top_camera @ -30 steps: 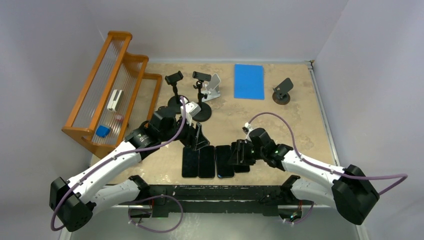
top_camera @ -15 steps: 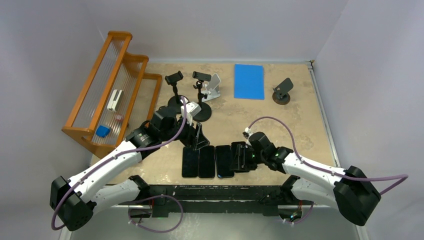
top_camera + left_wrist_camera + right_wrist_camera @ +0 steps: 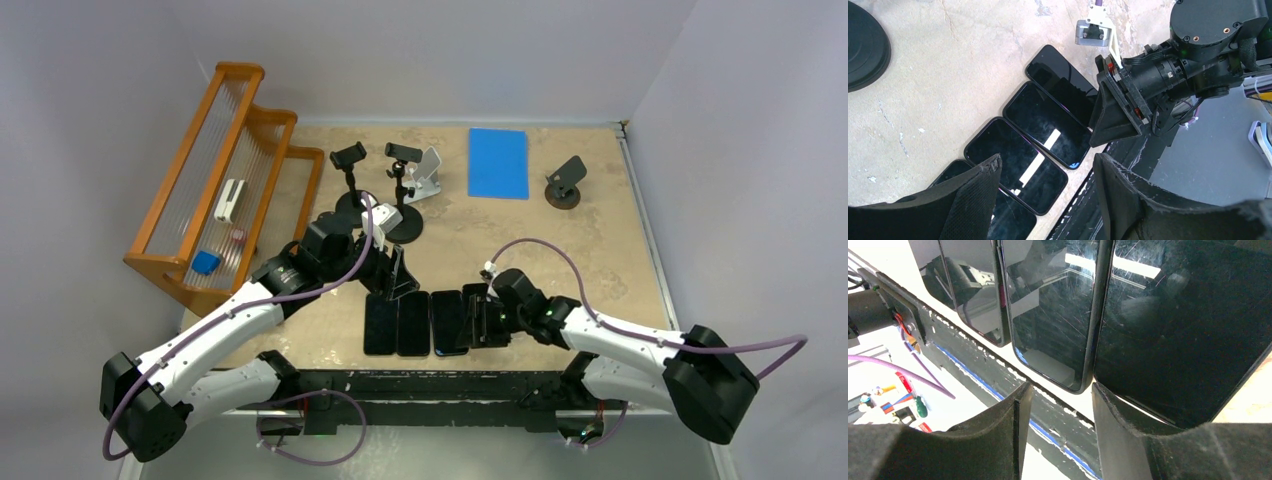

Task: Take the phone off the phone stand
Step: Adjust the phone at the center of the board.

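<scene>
Several black phones lie flat side by side near the table's front edge: and the rightmost phone. My right gripper is open and empty, low over the near end of the rightmost phone, its fingers apart with the table edge between them. My left gripper is open and empty above the far ends of the left phones. Two black clamp stands, a white stand and a black stand at the back hold no phone that I can see.
A wooden rack with small items stands at the left. A blue mat lies at the back. The black front rail runs just below the phones. Side walls close in left and right.
My right gripper has moved toward the near edge, down over the rightmost phone's near end. The left arm has not moved.
</scene>
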Controlling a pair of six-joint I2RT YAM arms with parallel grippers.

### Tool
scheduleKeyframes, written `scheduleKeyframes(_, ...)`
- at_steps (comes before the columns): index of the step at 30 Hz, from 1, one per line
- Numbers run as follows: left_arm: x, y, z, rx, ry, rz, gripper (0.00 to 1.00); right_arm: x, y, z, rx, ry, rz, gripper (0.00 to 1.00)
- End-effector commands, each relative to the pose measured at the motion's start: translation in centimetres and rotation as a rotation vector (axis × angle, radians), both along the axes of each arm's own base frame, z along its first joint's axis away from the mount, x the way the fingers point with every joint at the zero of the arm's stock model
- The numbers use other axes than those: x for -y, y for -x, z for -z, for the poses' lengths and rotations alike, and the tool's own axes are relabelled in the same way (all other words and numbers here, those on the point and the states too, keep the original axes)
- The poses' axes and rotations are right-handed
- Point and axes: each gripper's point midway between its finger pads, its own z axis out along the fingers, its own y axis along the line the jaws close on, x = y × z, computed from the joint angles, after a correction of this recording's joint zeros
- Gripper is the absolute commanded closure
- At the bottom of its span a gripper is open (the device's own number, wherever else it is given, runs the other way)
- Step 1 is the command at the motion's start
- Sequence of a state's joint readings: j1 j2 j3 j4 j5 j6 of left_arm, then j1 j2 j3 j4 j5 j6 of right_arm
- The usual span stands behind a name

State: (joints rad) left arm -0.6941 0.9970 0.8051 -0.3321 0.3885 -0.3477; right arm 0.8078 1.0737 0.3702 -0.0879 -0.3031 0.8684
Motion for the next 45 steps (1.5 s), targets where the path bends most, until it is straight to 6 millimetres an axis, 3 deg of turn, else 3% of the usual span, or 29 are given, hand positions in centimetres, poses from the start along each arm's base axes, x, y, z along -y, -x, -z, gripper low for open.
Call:
scheduleKeyframes(1, 0.1, -0.3, -0.6, 0.021, 0.015, -0.002, 0.35, -0.6, 0.7, 0.0, -0.031, -0.033, -0.013, 0.5)
scheduleKeyframes(16, 0.0, -0.2, -0.5, 0.018, 0.013, -0.002, 0.35, -2.3, 0.8, -0.5, -0.036, -0.091, -0.033, 0.49)
scheduleKeyframes(20, 0.0, -0.3, -0.5, 0.018, 0.012, -0.005, 0.35, -1.8, -0.5, -1.1, 0.022, -0.034, -0.006, 0.5)
scheduleKeyframes(23, -0.1, -0.3, -0.7, 0.026, 0.013, -0.009, 0.35, -1.5, -2.9, -4.0, 0.153, -0.009, 0.041, 0.49)
scheduleKeyframes(30, -0.5, -0.3, -2.0, 0.085, 0.041, -0.021, 0.36, -1.3, -9.6, -15.0, 0.545, 0.005, 0.137, 0.48)
scheduleKeyframes(39, -1.5, -0.6, -4.3, 0.201, 0.095, -0.069, 0.36, -2.0, -15.5, -27.5, 0.965, -0.073, 0.245, 0.48)
scheduleKeyframes(42, -2.0, -0.7, -5.1, 0.243, 0.111, -0.091, 0.36, -1.8, -17.5, -30.6, 1.076, -0.132, 0.372, 0.47)
scheduleKeyframes(45, -2.3, -0.8, -5.7, 0.277, 0.128, -0.108, 0.35, -1.7, -19.1, -31.5, 1.117, -0.207, 0.503, 0.45)
